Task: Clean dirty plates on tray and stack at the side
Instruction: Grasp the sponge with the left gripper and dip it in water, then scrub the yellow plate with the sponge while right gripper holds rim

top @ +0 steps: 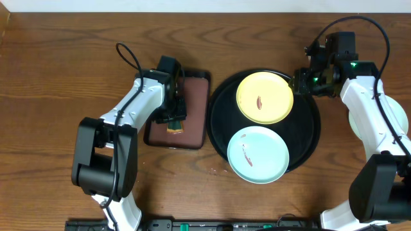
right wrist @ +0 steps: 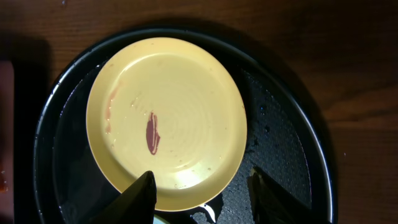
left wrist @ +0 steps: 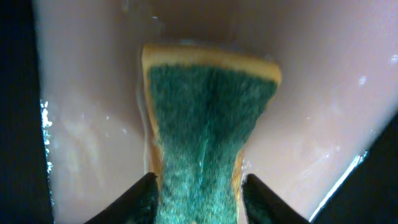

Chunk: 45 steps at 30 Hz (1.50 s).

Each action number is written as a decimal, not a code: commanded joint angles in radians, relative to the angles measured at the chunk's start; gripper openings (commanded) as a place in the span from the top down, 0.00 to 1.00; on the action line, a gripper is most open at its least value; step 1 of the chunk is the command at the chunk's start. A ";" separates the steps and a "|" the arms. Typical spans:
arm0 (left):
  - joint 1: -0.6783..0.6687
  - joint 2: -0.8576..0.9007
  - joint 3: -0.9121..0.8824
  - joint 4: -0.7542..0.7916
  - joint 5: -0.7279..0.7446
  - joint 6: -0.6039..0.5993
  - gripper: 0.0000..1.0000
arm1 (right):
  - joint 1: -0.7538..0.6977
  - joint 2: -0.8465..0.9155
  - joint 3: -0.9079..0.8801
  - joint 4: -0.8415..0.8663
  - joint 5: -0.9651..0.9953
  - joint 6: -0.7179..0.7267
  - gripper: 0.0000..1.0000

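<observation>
Two plates lie on the round black tray (top: 308, 138). The yellow plate (top: 264, 96) is at the back and the mint-blue plate (top: 258, 154) at the front, each with a red-brown smear. A third pale plate (top: 354, 122) shows partly under the right arm, off the tray. My right gripper (top: 300, 82) hovers open at the yellow plate's right rim. In the right wrist view one finger is over the yellow plate (right wrist: 180, 106) and the other over the tray (right wrist: 280, 155). My left gripper (left wrist: 199, 177) is closing on a green-and-yellow sponge (left wrist: 208, 106).
The sponge (top: 174, 129) lies in a small wet brown tray (top: 192, 102) with a black rim, left of the black tray. Bare wooden table (top: 58, 64) lies around both trays. Cables loop above each arm.
</observation>
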 commanded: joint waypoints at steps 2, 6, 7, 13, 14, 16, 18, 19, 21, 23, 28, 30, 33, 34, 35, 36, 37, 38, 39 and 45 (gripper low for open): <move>-0.015 0.026 -0.060 0.050 -0.021 0.005 0.70 | 0.006 -0.006 0.003 0.012 -0.011 0.003 0.53; -0.044 0.050 -0.092 0.111 -0.016 0.005 0.78 | 0.006 -0.006 0.003 0.042 -0.004 0.002 0.51; -0.051 0.055 -0.094 0.114 -0.016 0.005 0.81 | 0.006 -0.006 0.003 0.050 0.004 0.002 0.51; -0.068 0.056 -0.071 0.090 -0.016 0.006 0.93 | 0.006 0.001 0.003 0.095 0.027 -0.003 0.55; -0.067 0.054 -0.051 0.066 -0.016 0.005 0.93 | 0.006 0.011 0.003 0.100 0.038 -0.006 0.58; -0.066 0.050 0.000 0.016 -0.016 0.005 0.93 | 0.006 0.043 0.003 0.105 0.061 -0.013 0.65; -0.066 0.042 0.064 -0.042 -0.016 0.006 0.93 | 0.006 0.088 0.003 0.121 0.064 -0.058 0.67; -0.066 0.039 0.095 -0.066 -0.016 0.006 0.92 | 0.006 0.109 0.003 0.129 0.064 -0.075 0.67; -0.066 0.029 0.174 -0.126 -0.015 0.006 0.93 | 0.006 0.159 0.003 0.141 0.063 -0.092 0.66; -0.066 0.021 0.242 -0.166 0.004 0.006 0.93 | 0.006 0.196 0.003 0.142 0.063 -0.095 0.63; -0.069 0.014 0.344 -0.154 0.167 0.005 0.93 | 0.002 0.266 0.003 0.159 0.064 -0.100 0.60; -0.073 0.014 0.351 -0.114 0.223 0.000 0.93 | 0.000 0.284 0.003 0.168 0.064 -0.099 0.62; -0.094 0.015 0.350 -0.034 0.247 -0.058 0.93 | -0.001 0.323 0.003 0.175 0.052 -0.094 0.73; -0.103 0.015 0.350 -0.011 0.247 -0.060 0.92 | -0.001 0.335 0.003 0.175 0.044 -0.095 0.76; -0.114 0.015 0.350 0.010 0.247 -0.060 0.93 | 0.001 0.347 0.003 0.174 0.038 -0.094 0.82; -0.124 0.015 0.350 0.028 0.247 -0.060 0.93 | 0.002 0.356 0.003 0.173 0.032 -0.094 0.88; -0.135 0.016 0.350 0.046 0.246 -0.063 0.93 | 0.004 0.364 0.003 0.171 0.021 -0.094 0.97; -0.146 0.016 0.350 0.061 0.246 -0.074 0.92 | 0.006 0.366 0.003 0.165 0.011 -0.093 0.99; -0.157 0.016 0.350 0.080 0.246 -0.090 0.93 | 0.007 0.366 0.003 0.157 0.007 -0.089 0.99; -0.218 0.032 0.350 0.198 0.242 -0.166 0.92 | 0.030 0.341 0.003 0.089 0.009 -0.064 0.99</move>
